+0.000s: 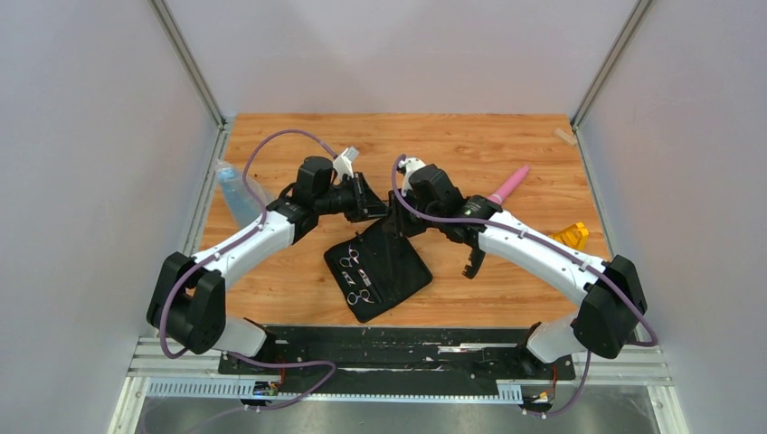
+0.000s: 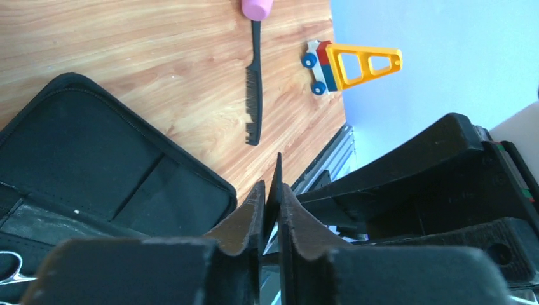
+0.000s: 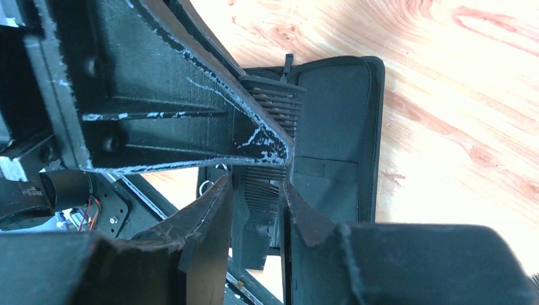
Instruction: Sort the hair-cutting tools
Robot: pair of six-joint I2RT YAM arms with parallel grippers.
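Observation:
Above the far end of the open black case (image 1: 398, 271), both grippers meet on one black comb (image 3: 264, 184). My left gripper (image 2: 272, 190) pinches it edge-on as a thin black blade. Across the comb's width my right gripper (image 3: 255, 187) is shut, teeth showing between its fingers. In the top view the left gripper (image 1: 375, 206) and right gripper (image 1: 398, 217) nearly touch. Two silver scissors (image 1: 349, 260) (image 1: 360, 296) lie strapped in the case. A second black comb (image 2: 253, 89) lies on the wood to the right of the case (image 2: 95, 165), partly under the right arm (image 1: 472, 264).
A pink tapered tool (image 1: 508, 183) lies behind the right arm, its end touching the loose comb's handle (image 2: 256, 7). A yellow toy vehicle (image 1: 572, 235) sits at the table's right edge. A translucent blue bottle (image 1: 237, 192) lies at the left edge.

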